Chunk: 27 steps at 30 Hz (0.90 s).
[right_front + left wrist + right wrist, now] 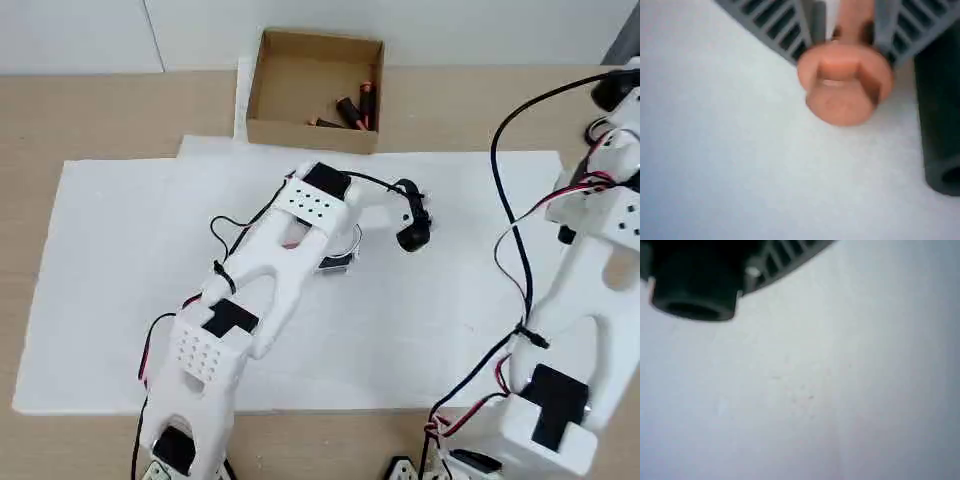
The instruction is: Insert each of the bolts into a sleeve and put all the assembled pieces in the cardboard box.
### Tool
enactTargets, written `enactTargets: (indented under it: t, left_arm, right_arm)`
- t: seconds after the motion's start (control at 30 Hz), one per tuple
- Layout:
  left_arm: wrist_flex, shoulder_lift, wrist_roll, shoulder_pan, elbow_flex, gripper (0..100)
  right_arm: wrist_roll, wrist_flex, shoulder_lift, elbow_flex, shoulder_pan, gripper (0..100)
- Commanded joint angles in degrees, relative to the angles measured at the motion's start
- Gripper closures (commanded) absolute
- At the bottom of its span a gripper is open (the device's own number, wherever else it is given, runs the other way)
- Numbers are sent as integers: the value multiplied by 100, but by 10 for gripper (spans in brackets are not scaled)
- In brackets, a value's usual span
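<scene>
Left gripper [850, 35]: clenched on the bolt; my ribbed grey fingers [775, 25] press its shank from both sides, low over the sheet.
Bolt [845, 85]: orange, held in my left gripper, its broad head standing out past my fingertips, over the sheet.
Loose sleeve [937, 115]: black tube lying on the sheet just beside my left gripper, apart from the bolt, with one open end in sight.
Right gripper [700, 265]: grasping the held sleeve against a ribbed finger [785, 255], above the sheet.
Held sleeve [692, 287]: black, in my right gripper, its hollow end turned toward the sheet and clear of it.
Sheet [480, 300]: white, spread on the table [90, 110] beneath both my grippers.
Box [262, 85]: cardboard, open, ahead of my left gripper and well apart from it, just past the sheet's far edge.
Assembled pieces [355, 110]: black sleeves with orange bolts, lying together in the box corner; I cannot tell their count.
</scene>
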Motion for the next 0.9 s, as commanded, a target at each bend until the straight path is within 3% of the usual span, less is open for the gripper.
enactTargets:
  t: [0.0, 0.23, 0.4, 0.7, 0.87]
  left_arm:
    - [18, 158, 53, 44, -22, 934]
    - [-9, 448, 114, 53, -75, 939]
    - [97, 448, 132, 44, -400, 994]
    - [1020, 448, 413, 53, -1666, 995]
    - [1046, 440, 818, 53, -2255, 995]
  right_arm:
    - [35, -127, -330, -35, 66, 992]
    - [35, -127, -330, -35, 66, 992]
    - [18, -127, -330, -35, 66, 992]
    - [18, -127, -330, -35, 40, 992]
    - [0, -127, -330, -35, -13, 994]
